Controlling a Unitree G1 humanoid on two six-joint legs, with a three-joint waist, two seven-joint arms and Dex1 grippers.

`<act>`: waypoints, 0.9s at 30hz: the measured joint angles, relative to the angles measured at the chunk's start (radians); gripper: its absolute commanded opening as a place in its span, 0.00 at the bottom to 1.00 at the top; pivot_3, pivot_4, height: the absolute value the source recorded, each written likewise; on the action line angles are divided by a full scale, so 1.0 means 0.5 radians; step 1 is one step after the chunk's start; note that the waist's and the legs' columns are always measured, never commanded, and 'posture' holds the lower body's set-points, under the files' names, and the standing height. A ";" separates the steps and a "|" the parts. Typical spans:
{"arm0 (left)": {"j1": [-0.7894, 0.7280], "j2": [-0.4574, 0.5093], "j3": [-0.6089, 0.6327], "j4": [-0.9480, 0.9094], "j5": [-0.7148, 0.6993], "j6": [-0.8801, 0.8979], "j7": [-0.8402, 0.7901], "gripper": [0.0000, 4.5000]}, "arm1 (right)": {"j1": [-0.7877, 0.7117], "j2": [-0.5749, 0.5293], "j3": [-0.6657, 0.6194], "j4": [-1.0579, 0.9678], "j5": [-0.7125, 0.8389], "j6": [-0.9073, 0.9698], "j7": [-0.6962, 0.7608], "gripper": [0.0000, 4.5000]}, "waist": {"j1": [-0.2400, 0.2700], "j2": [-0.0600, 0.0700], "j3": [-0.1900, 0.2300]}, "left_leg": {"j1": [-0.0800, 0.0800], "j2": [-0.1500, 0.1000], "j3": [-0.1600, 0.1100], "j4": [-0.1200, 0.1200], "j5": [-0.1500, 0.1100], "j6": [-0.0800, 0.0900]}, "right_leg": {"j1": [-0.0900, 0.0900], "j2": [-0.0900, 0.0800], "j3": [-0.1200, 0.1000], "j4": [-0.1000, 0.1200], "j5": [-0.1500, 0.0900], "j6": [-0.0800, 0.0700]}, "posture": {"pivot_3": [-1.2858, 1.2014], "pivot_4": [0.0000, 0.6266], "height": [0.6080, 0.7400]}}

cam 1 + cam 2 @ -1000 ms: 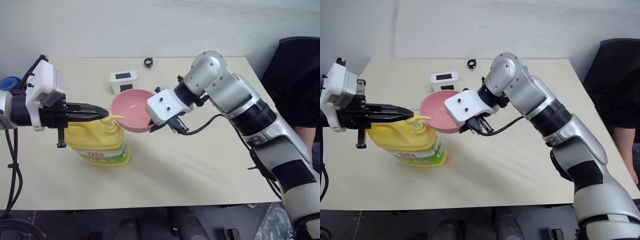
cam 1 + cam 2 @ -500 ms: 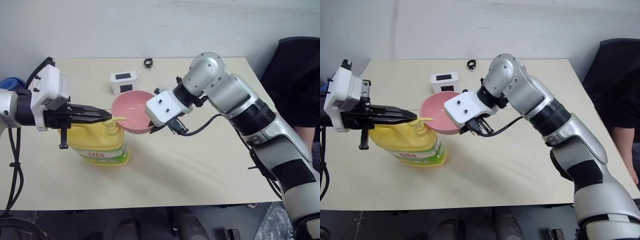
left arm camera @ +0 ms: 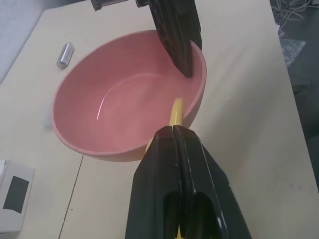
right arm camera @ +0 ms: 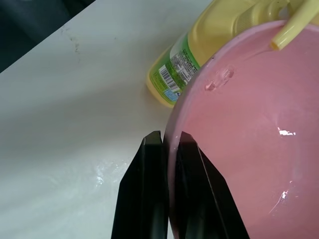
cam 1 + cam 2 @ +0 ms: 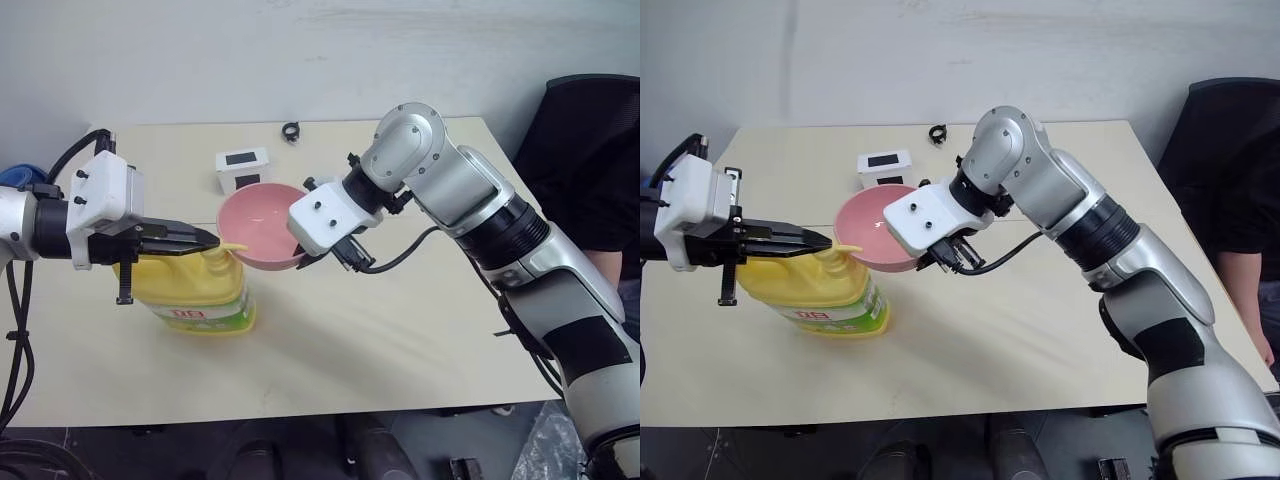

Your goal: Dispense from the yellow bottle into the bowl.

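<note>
The yellow bottle point(image 5: 200, 295) stands on the table at the left, its green-white label facing front. My left gripper point(image 5: 210, 240) is shut, its fingertips resting on top of the yellow pump, whose spout point(image 3: 176, 107) reaches over the rim of the bowl. The pink bowl point(image 5: 258, 215) hangs tilted just right of the bottle, its opening turned toward the spout. My right gripper point(image 4: 169, 142) is shut on the bowl's rim on the side away from the bottle. The bowl's inside point(image 4: 249, 124) looks smooth and glossy.
A small white box with a dark screen point(image 5: 243, 165) sits behind the bowl, and a small black ring point(image 5: 291, 130) lies near the table's far edge. A person in dark clothes point(image 5: 600, 170) sits past the right end. A short metal cylinder point(image 3: 65, 54) lies beyond the bowl.
My left hand has tipped and rolled slightly over the pump. The bowl and my right gripper have kept still.
</note>
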 measured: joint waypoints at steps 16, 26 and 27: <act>-0.652 0.134 0.412 0.150 -0.829 1.215 0.184 0.73 | 0.244 -0.143 -0.017 -0.063 -0.063 -0.120 -0.004 0.00 | -0.026 -0.012 0.003 | -0.076 0.007 -0.013 0.013 0.004 -0.016 | -0.073 -0.006 0.000 0.014 0.001 0.001 | 0.52 0.24 1.00; 0.655 0.245 1.833 -0.566 -0.589 1.841 -0.293 0.99 | 0.721 -0.244 -0.115 0.233 -0.367 -0.379 -0.330 0.00 | -0.028 -0.012 0.005 | -0.078 -0.008 -0.010 0.028 0.004 -0.016 | -0.072 0.004 0.000 0.014 0.003 0.004 | 0.52 0.24 1.00; 0.829 0.200 1.984 -0.657 -0.536 1.860 -0.361 0.99 | 0.756 -0.251 -0.132 0.289 -0.400 -0.420 -0.382 0.00 | -0.029 -0.012 0.005 | -0.074 -0.008 -0.010 0.028 0.004 -0.016 | -0.069 0.004 0.001 0.014 0.003 0.003 | 0.52 0.24 1.00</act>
